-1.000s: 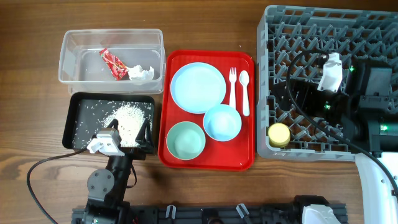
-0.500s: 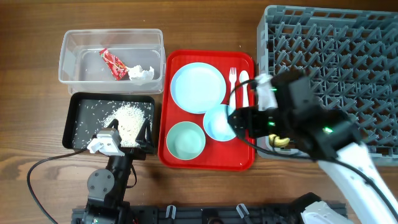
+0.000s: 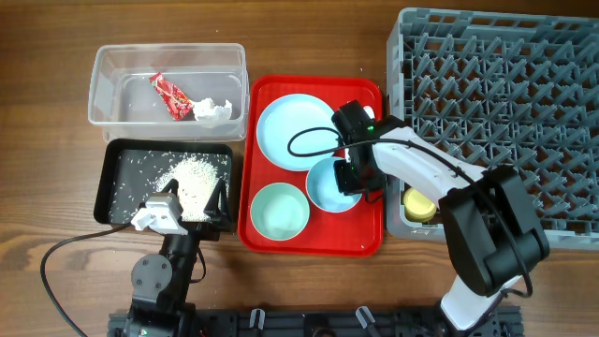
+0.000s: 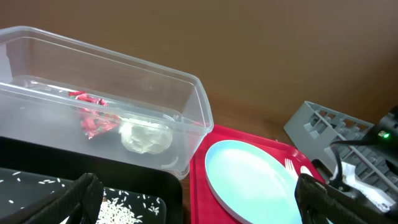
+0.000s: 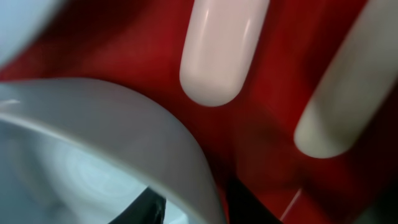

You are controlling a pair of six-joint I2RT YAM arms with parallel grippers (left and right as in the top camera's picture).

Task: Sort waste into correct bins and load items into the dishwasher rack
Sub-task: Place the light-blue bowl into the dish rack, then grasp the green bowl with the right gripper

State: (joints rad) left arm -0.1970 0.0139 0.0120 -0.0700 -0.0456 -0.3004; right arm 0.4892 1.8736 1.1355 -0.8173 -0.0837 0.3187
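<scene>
My right gripper (image 3: 354, 178) is closing on the right rim of the light blue bowl (image 3: 328, 190), which sits on the red serving tray (image 3: 318, 241). In the right wrist view one finger is inside the bowl (image 5: 74, 155) and one outside it. Two white cutlery handles (image 5: 221, 50) lie just beyond. The light blue plate (image 3: 298, 131) and the pale green bowl (image 3: 279, 211) rest on the same tray. A yellow cup (image 3: 420, 203) stands in the grey dishwasher rack (image 3: 524, 94). My left gripper (image 4: 199, 208) hangs open over the near edge of the black tray (image 3: 120, 150).
The clear tub (image 3: 103, 84) holds a red wrapper (image 3: 170, 96) and a white tissue (image 3: 213, 110). White rice (image 3: 195, 173) lies heaped in the black tray. My right arm stretches from the rack's front left corner across the red tray's right side.
My right arm has swung from above the rack down to the red tray, and its jaws are closing on the light blue bowl's rim. The left arm has not moved.
</scene>
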